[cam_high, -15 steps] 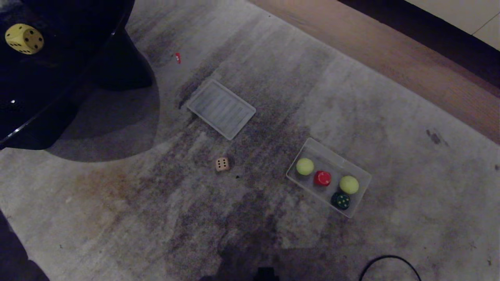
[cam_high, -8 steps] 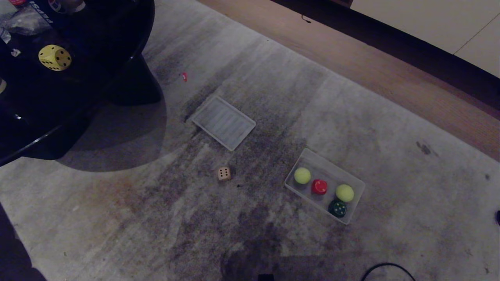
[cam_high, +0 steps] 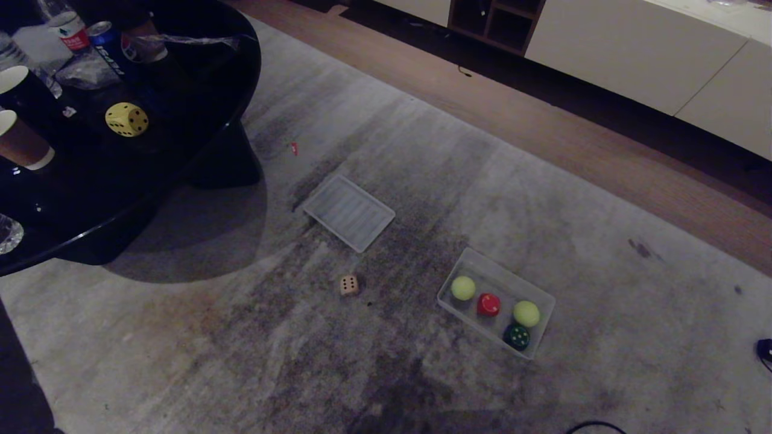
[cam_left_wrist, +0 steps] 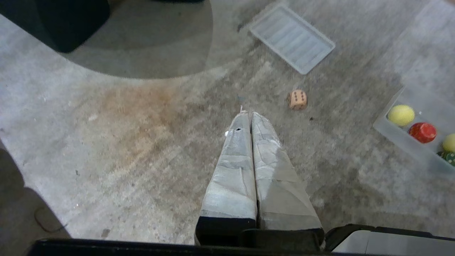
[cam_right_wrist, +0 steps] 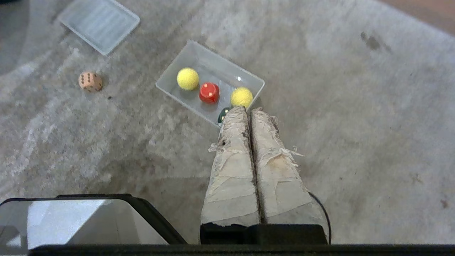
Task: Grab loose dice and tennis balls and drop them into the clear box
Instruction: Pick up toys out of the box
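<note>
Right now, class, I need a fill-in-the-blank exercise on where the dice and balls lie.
1. The clear box holds two tennis balls and ____ dice.
2. The tan die lies loose on the ____.
3. The yellow die sits on the black ____.
4. Both grippers, left gripper and right gripper, are ____.

Missing words: two; carpet; table; shut

Left gripper (cam_left_wrist: 247, 115) fingers: wrinkled matt tape wrap, pressed together. Beyond tips, tan die (cam_left_wrist: 297, 100): matt, wood-like. Ribbed lid (cam_left_wrist: 292, 39): frosted plastic. Right gripper (cam_right_wrist: 246, 111) over clear box (cam_right_wrist: 170, 76): translucent smooth plastic; tennis balls (cam_right_wrist: 187, 78) fuzzy. Carpet (cam_high: 241, 337): rough grey pile. Table (cam_high: 199, 78): glossy black.
</note>
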Tool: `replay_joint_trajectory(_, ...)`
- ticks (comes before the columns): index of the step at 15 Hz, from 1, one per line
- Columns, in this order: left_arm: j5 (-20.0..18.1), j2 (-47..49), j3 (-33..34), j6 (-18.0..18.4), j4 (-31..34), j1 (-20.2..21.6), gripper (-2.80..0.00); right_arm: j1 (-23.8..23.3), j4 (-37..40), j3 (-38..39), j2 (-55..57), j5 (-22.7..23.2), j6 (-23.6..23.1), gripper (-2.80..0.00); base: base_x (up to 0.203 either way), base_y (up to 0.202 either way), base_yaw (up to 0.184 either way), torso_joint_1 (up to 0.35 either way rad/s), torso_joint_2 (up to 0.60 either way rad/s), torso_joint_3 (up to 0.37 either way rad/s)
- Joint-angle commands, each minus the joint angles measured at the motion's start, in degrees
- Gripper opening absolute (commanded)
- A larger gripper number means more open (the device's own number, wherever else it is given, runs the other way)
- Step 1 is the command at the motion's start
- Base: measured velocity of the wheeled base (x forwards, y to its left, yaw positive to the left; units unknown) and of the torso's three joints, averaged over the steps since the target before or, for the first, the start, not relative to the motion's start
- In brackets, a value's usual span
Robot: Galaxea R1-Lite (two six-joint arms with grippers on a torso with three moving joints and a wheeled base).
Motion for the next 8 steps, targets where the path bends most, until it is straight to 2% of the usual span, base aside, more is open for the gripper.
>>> replay_joint_trajectory(1, 0.04, 0.06, 0.09, 0.03, 0.01, 0.0, -2.8, 0.04, 0.02, 0.0, 0.1, 0.01, 0.11, -2.8, 0.0, 0.0, 0.0, 0.0, 0.0, 0.2)
replay_joint_trajectory(8, 0.04, 0.06, 0.09, -0.06, -0.08, 0.0, -2.8, 0.04, 0.02, 0.0, 0.1, 0.01, 0.11, -2.8, 0.0, 0.0, 0.0, 0.003, 0.0, 0.202)
